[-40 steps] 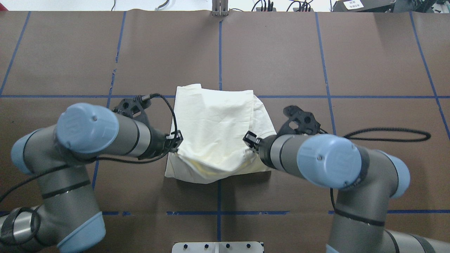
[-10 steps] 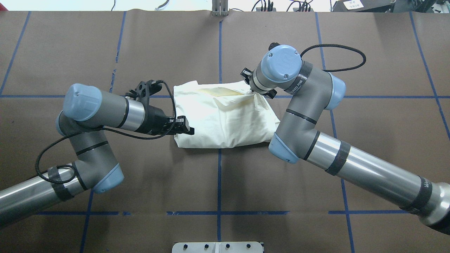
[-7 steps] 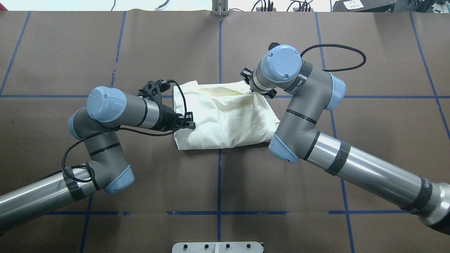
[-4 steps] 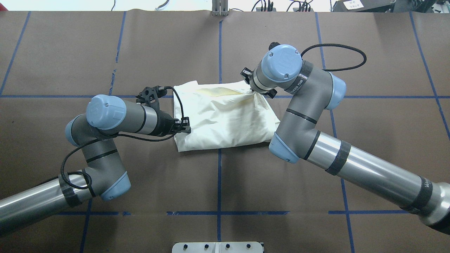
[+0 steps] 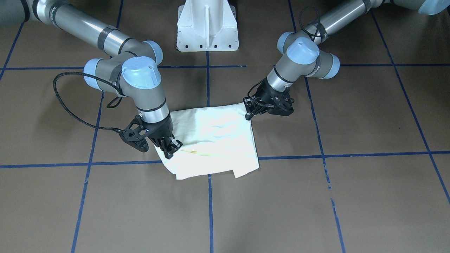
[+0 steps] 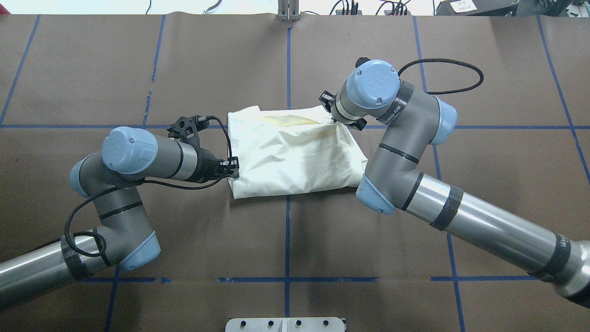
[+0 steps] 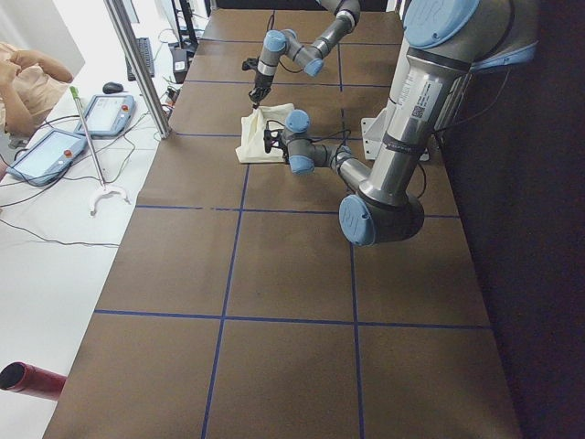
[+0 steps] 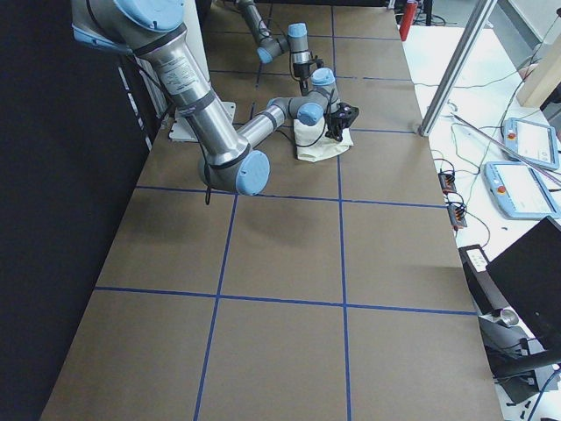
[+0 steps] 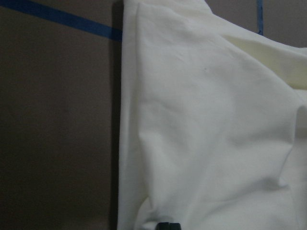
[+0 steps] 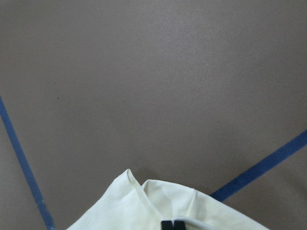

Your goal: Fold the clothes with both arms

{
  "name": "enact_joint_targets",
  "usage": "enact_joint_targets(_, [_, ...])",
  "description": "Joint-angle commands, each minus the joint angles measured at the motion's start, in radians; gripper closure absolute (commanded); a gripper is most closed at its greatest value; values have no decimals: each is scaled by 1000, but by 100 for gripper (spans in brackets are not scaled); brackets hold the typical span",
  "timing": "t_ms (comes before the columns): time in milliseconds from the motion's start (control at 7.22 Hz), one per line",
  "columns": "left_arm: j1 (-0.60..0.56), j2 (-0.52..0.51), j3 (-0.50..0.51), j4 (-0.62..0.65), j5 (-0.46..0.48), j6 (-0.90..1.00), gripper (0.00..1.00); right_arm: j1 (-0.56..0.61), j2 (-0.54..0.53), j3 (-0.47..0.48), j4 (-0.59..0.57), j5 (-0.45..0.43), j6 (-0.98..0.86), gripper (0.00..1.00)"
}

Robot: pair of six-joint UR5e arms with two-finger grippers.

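Step in hand, as I read it: late in the fold. T-shirt lies as a compact, roughly rectangular bundle near mid-desk, plain cream side up, no print showing. It straddles the centre blue tape line, and its far edge lies along a cross line. Layers are uneven: a yellowish inner ply shows along the far edge and the right side bulges out.

Right end effector: at the bundle's far right corner, pointing steeply down. In the wrist view its fingertips are pressed together with the cloth corner at them. Reads as closed on the T-shirt, a thin pinch of a corner only.

Left end effector: low and pointing steeply down, at the bundle's left edge close to the near corner. In the wrist view the tips sit together and the cloth puckers toward them. Looks shut; how many plies it has, if any, I cannot tell.

Next move, a judgement: either settle and release, or carry one more fold across. It calls for both arms moving together, with even tension; the grippers sit at diagonally opposite corners. A lopsided pull would likely skew the stack or peel the top ply off.
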Motion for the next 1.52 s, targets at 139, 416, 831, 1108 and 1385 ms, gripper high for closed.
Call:
enact_joint_targets(139, [-52,62,-65,35,23,0,100,75,1,23,1,86,-136,0])
enact_joint_targets(416, [-61,76,-132,73,23,0,100,-5,-16,119,-2,90,-86,0])
enact_joint_targets(831, [-136,74,-179,137,23,0,100,-142,-34,129,0,-28,-3,77])
enact_joint_targets(1108, [-136,74,-179,137,23,0,100,-104,19,24,0,-30,-27,100])
enact_joint_targets(1385, [-138,73,-177,137,25,0,100,-79,99,-102,12,-21,-73,100])
